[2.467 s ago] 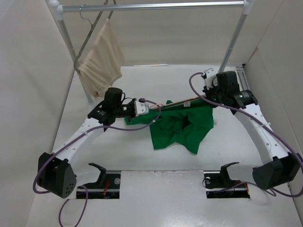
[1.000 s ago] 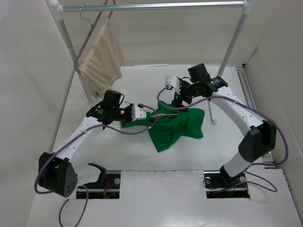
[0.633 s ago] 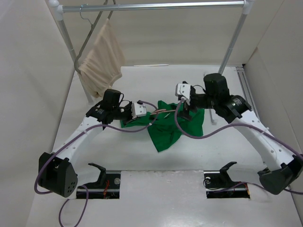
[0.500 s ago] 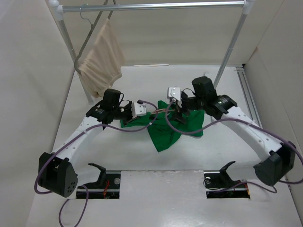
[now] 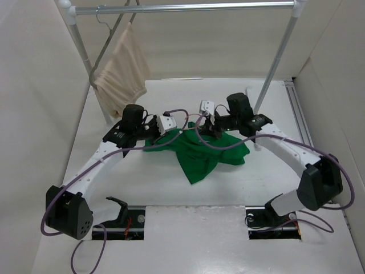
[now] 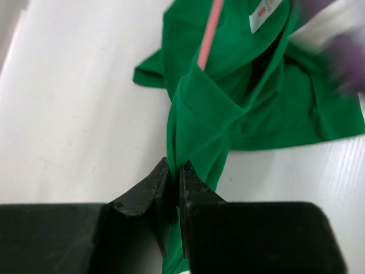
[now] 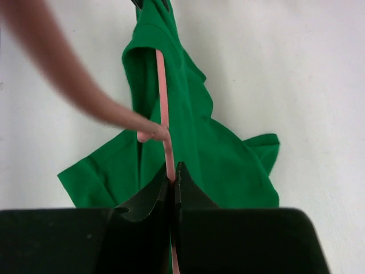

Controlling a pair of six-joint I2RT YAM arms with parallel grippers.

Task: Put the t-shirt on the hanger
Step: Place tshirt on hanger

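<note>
Pinching the t-shirt (image 6: 199, 114), the left jaws are pressed together; the right jaws clamp the hanger (image 7: 162, 97).

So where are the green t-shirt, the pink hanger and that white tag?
t-shirt (image 5: 202, 157), top external view, middle of cloth.
hanger (image 7: 162, 91), right wrist view, straight wire.
white tag (image 6: 266, 8), left wrist view, its centre.

A metal clothes rack (image 5: 194, 7) is stood on a white table (image 5: 142, 180). A beige cloth (image 5: 122, 71) is hung at the rack's left end, and pale walls (image 5: 34, 85) are seen beside it.
</note>
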